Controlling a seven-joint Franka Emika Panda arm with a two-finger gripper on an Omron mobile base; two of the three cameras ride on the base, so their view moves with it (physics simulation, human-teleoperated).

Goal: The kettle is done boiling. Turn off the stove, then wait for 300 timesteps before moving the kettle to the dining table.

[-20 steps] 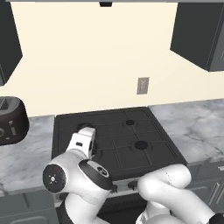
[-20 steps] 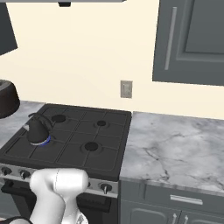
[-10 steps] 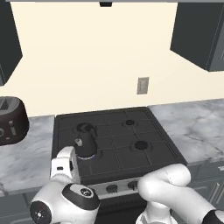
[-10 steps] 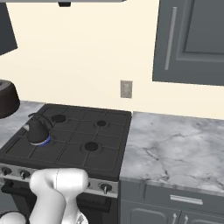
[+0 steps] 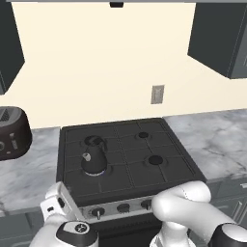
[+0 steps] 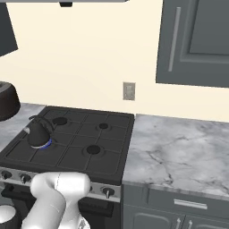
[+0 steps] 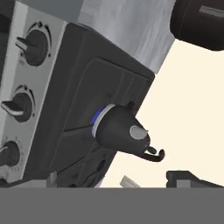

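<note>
Kettle (image 5: 93,155) sits on front-left burner of stove (image 5: 126,152), abt 9 o'clock from stove centre in left base view. Blue ring of flame at its base (image 6: 46,144), so burner looks lit; step in hand, as I judge it, is turning off the right knob.

Tool: released, jaws wide, nothing in it. Fingertips not clear in hand view; arm low in front of stove, wrist at lower left of left base view, near knob strip (image 5: 123,208).

Hand view is rolled: knobs (image 7: 19,106) run down the left edge at 9 o'clock, kettle (image 7: 124,132) lies sideways near centre w/ blue ring at its base.

Risks from here:
- Wrong knob. Several look alike in a row; which one feeds the lit burner can't be told from these pics. Turning a neighbour would leave the flame on, or light another burner.
- Wide jaws could straddle a knob loosely and slip, giving only a partial turn.
- Arm approaches low from front; wrist could bump strip or adjacent knobs.
- Lifting kettle early skips the wait.
- Toaster (image 5: 13,132) on surface at 9 o'clock of stove could get clipped on a wide swing.
</note>
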